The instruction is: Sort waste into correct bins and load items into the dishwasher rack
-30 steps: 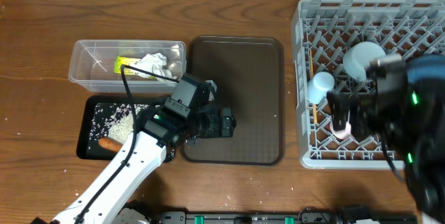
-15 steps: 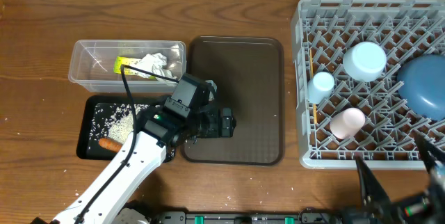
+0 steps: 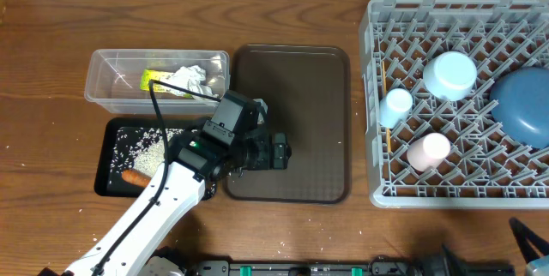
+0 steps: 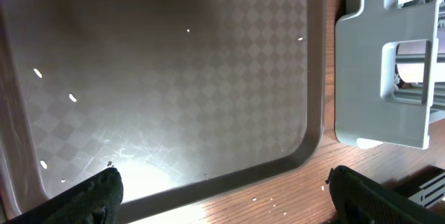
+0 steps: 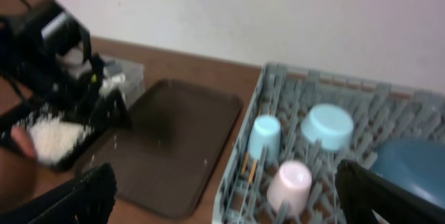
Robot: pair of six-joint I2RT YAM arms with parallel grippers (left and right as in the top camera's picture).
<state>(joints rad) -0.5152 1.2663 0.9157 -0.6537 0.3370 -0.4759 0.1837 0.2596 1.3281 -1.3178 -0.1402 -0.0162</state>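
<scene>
The grey dishwasher rack [image 3: 377,96] holds an upturned white bowl [image 3: 449,75], light blue cup [image 3: 397,103], pink cup [image 3: 429,150], blue plate [image 3: 521,105] and wooden chopsticks [image 3: 388,139] at its left wall. White tissue [image 3: 184,79] and a yellow-green wrapper [image 3: 154,77] lie in the clear tub [image 3: 103,87]. Rice [image 3: 141,143] and a carrot piece [image 3: 135,177] lie in the black tray [image 3: 110,169]. My left gripper [image 3: 281,151] hangs open and empty over the brown tray's near edge. My right gripper [image 5: 226,200] is open and empty, pulled back in front of the rack [image 5: 278,78].
The brown serving tray [image 3: 300,70] lies between the bins and the rack, with a few rice grains on it. More grains dot the wood at its front edge [image 4: 278,200]. A white wall stands behind the table.
The right arm has drawn back from over the rack to the near table edge, leaving the pink cup standing in the rack. The left arm has not moved.
</scene>
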